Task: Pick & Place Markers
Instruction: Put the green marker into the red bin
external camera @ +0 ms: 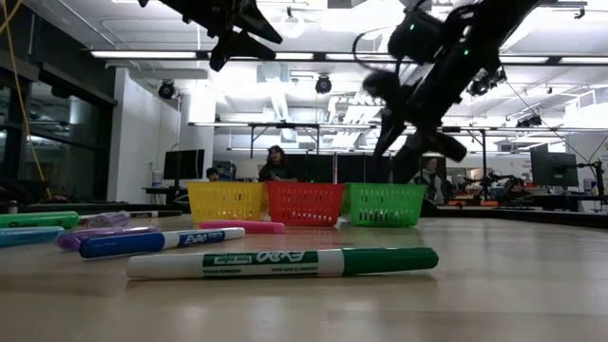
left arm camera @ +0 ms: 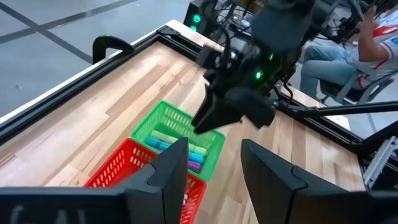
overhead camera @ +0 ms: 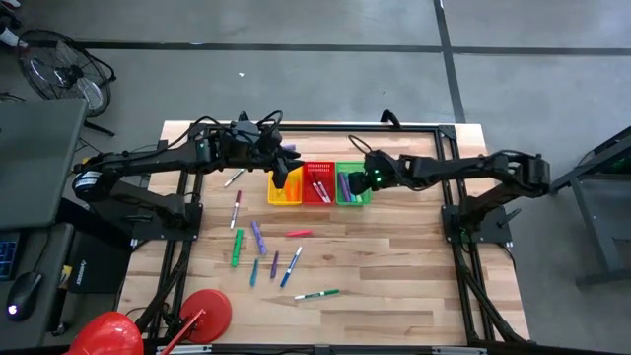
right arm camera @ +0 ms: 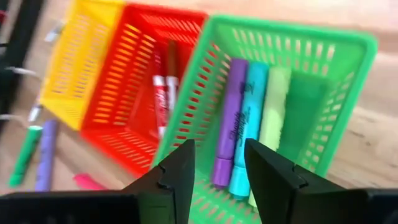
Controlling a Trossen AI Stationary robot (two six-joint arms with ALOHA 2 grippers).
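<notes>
Several markers lie loose on the table: green, purple, pink-red, blue and a white-and-green one, which lies nearest in the low view. Purple, teal and pale green markers lie in the green basket. Red markers lie in the red basket. My left gripper is open and empty above the yellow basket; it also shows in the left wrist view. My right gripper is open and empty above the green basket.
The three baskets stand side by side at the table's far middle. A black frame runs around the table's edges. Red objects lie at the near left corner. People sit in the room beyond the table.
</notes>
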